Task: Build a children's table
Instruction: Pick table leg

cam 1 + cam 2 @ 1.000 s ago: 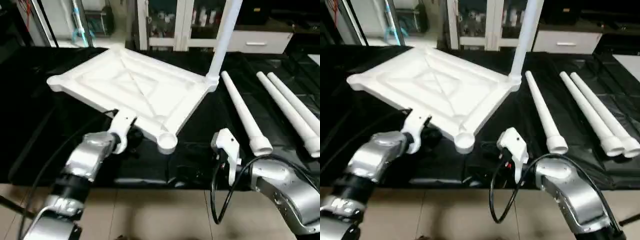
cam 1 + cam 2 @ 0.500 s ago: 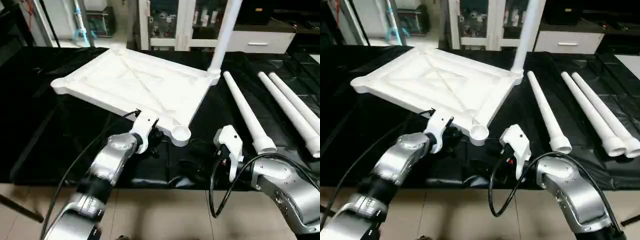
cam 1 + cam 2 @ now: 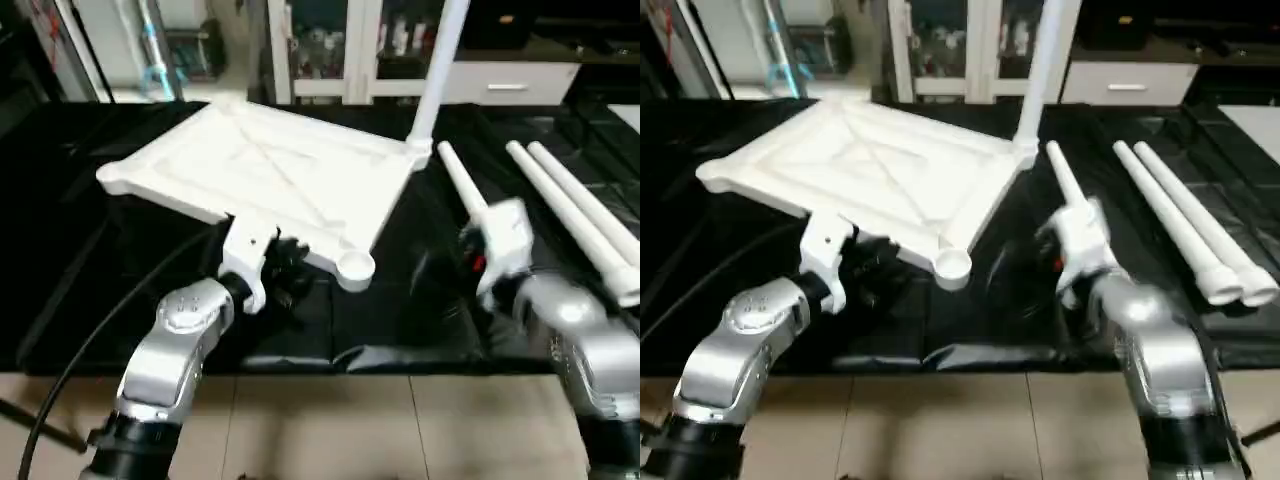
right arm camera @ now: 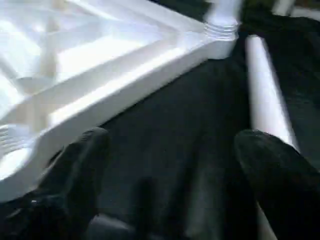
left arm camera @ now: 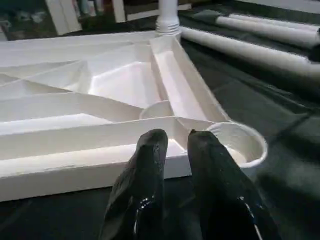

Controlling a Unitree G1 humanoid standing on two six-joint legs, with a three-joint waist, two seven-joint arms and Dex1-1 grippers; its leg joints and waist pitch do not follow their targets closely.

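Black cloth drapes the work table [image 3: 60,250], and on it the white table top [image 3: 270,180] lies ribs-up, one leg [image 3: 432,70] already standing in its far corner socket. Just ahead of the left gripper [image 5: 175,137] sits the top's near rim, with an empty round socket [image 5: 237,145] close beside the fingertips; the two black fingers are nearly together with only a thin gap, gripping nothing that can be seen, and whether they touch the rim is hard to tell. Ahead of the right gripper [image 4: 170,150] lies a loose leg [image 4: 265,95] on the cloth, past the outer finger, and the gripper's fingers are spread wide and empty. Two more loose legs [image 3: 580,215] lie farther out beyond that arm.

Judging from this, the step in hand is fetching the second leg. The next move seems to call for the right gripper to centre over the nearest leg and close, then bring its wide end to the empty near socket while the left gripper steadies the top.
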